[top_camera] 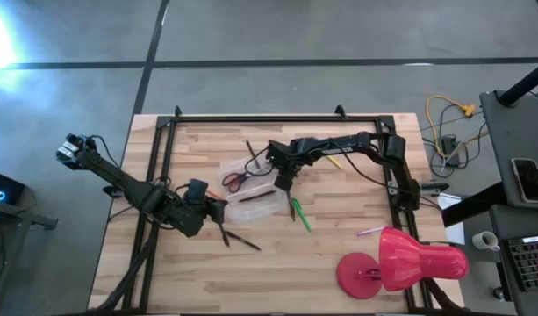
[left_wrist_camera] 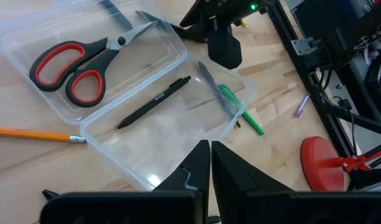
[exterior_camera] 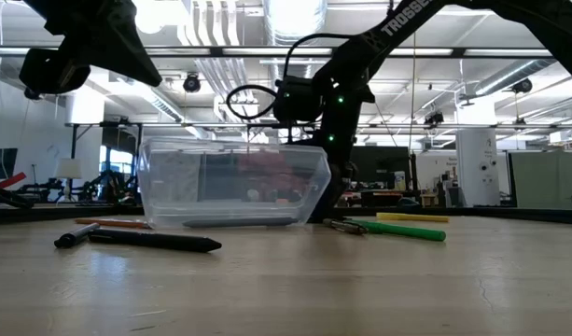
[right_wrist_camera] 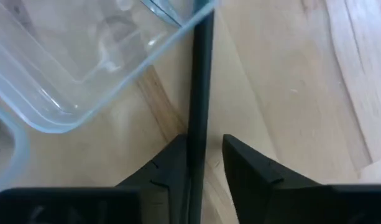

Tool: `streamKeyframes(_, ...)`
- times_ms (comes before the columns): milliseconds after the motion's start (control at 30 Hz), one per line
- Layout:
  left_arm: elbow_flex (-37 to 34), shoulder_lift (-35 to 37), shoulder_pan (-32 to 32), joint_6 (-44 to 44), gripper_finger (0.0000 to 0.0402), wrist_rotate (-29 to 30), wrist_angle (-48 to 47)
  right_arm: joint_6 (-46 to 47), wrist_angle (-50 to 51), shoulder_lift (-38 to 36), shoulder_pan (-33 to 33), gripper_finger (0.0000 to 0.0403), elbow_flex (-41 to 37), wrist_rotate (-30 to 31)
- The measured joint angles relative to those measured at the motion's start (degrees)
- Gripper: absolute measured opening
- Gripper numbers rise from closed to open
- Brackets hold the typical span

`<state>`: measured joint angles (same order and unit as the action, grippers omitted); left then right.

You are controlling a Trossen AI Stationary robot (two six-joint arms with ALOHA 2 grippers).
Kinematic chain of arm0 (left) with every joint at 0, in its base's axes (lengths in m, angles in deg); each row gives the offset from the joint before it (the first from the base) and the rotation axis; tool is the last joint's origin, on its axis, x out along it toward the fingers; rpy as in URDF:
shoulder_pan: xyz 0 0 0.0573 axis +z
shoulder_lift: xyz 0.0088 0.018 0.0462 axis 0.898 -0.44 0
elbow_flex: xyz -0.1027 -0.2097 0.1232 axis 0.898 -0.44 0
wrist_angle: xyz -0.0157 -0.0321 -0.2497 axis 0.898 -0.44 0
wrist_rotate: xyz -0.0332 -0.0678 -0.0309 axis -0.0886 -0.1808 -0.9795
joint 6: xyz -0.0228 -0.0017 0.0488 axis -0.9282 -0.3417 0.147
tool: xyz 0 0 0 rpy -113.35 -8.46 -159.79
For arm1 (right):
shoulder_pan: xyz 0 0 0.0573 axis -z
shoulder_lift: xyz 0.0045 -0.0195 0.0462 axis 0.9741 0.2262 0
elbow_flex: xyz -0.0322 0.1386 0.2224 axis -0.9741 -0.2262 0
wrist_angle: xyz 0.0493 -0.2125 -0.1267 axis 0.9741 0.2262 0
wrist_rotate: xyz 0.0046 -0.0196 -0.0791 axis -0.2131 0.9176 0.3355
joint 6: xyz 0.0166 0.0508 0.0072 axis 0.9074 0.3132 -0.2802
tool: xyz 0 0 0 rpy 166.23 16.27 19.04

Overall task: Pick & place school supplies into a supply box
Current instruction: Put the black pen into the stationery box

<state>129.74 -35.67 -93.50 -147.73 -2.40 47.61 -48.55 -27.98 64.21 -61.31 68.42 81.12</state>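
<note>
We see the right gripper (top_camera: 285, 186) at the clear supply box's (top_camera: 255, 207) right edge, fingers (right_wrist_camera: 255, 177) parted around a dark pen (right_wrist_camera: 200, 106) lying between them, unclear if gripped, left gripper (left_wrist_camera: 210, 163) pressed shut, empty, near the box, scissors (left_wrist_camera: 78, 62) and black pen (left_wrist_camera: 154, 102) inside.

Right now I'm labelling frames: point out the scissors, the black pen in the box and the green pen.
scissors (left_wrist_camera: 69, 65): left wrist view, red handles.
black pen (left_wrist_camera: 154, 102): left wrist view, mid-barrel.
green pen (exterior_camera: 407, 230): low view, mid-barrel.

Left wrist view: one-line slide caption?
Shut left gripper above clear box holding a black pen; red scissors alongside.
</note>
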Motion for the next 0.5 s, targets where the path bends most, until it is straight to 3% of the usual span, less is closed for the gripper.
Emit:
streamKeyframes(167, 0.0, 0.0, 0.0, 0.0, 0.0, 0.0, -0.3, -1.7, 0.8, -0.5, 0.0, 0.0024, 0.7, -0.1)
streamKeyframes(333, 0.0, 0.0, 0.0, 0.0, 0.0, 0.0, -0.3, -2.9, 2.4, -0.5, 0.2, 0.0017, 0.9, 0.0)
streamKeyframes(500, 0.0, 0.0, 0.0, 0.0, 0.0, 0.0, 0.1, -1.3, 4.6, -1.1, 1.2, 0.0014, 0.8, -4.7)
